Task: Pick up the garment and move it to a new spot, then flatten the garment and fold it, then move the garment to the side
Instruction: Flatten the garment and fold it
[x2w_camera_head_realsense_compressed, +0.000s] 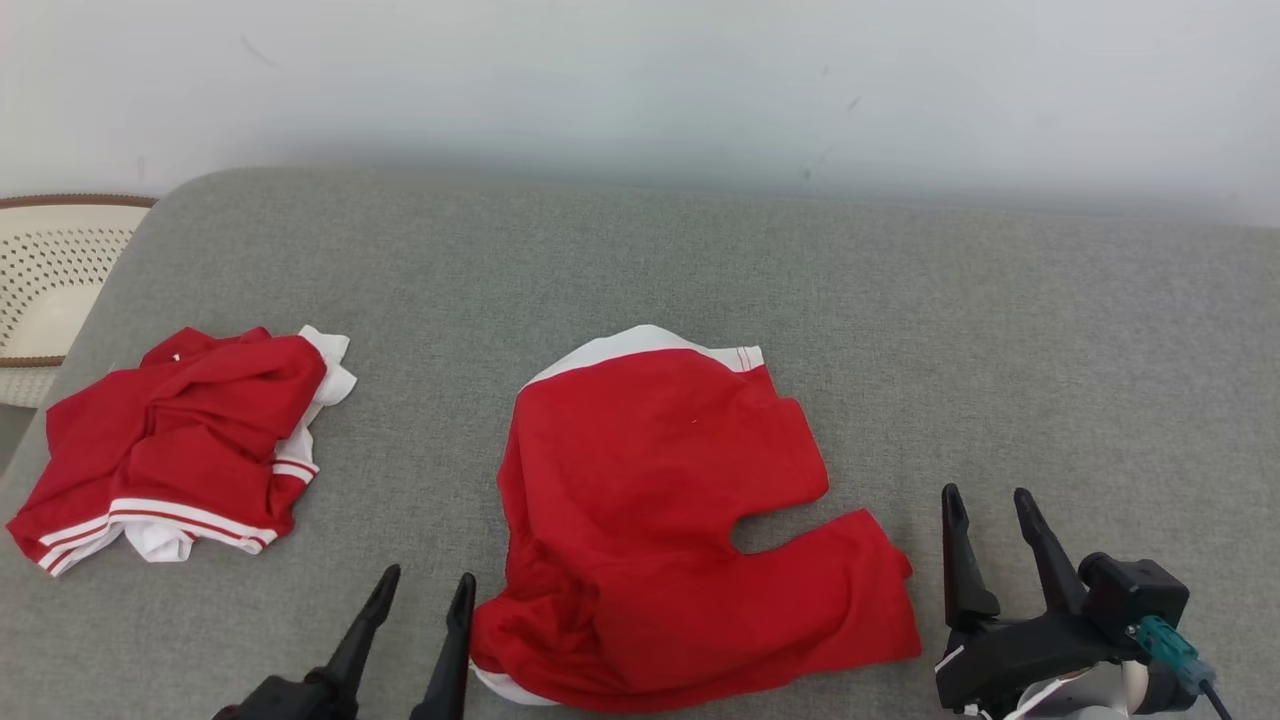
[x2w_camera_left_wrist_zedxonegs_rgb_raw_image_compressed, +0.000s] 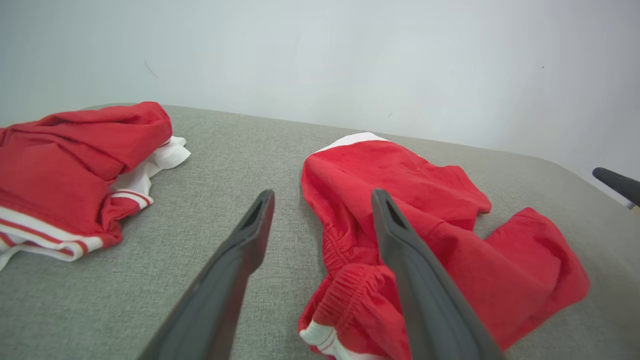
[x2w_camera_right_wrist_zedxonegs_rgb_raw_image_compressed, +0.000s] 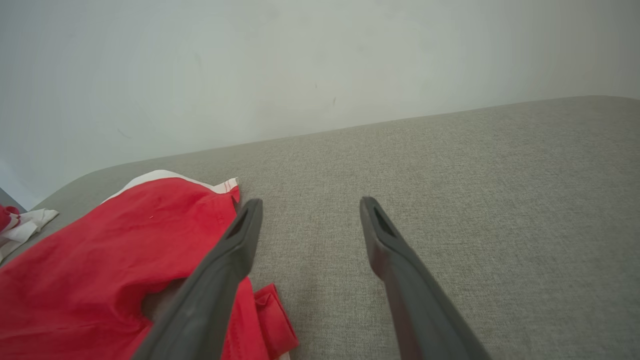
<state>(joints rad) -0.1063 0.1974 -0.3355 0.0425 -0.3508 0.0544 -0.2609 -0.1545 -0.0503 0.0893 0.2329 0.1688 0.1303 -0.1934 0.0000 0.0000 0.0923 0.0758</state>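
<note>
A pair of red shorts (x2w_camera_head_realsense_compressed: 660, 510) with white trim lies spread on the grey cushion (x2w_camera_head_realsense_compressed: 1000, 350), waistband bunched at the near left and one leg reaching right. The shorts (x2w_camera_left_wrist_zedxonegs_rgb_raw_image_compressed: 435, 220) also lie ahead of my left fingers, and the shorts (x2w_camera_right_wrist_zedxonegs_rgb_raw_image_compressed: 115, 255) sit left of my right fingers. My left gripper (x2w_camera_head_realsense_compressed: 428, 585) hangs open just left of the waistband, holding nothing. My right gripper (x2w_camera_head_realsense_compressed: 990, 502) is open too, just right of the leg hem, with bare cushion between its fingers. In the wrist views, left gripper (x2w_camera_left_wrist_zedxonegs_rgb_raw_image_compressed: 322, 197) and right gripper (x2w_camera_right_wrist_zedxonegs_rgb_raw_image_compressed: 310, 205) both stand apart.
A second red and white garment (x2w_camera_head_realsense_compressed: 170, 445) lies crumpled at the cushion's left end. Beyond that end stands a cream perforated basket (x2w_camera_head_realsense_compressed: 45, 275). A pale wall (x2w_camera_head_realsense_compressed: 640, 80) rises behind the cushion. Bare cushion stretches to the right and back.
</note>
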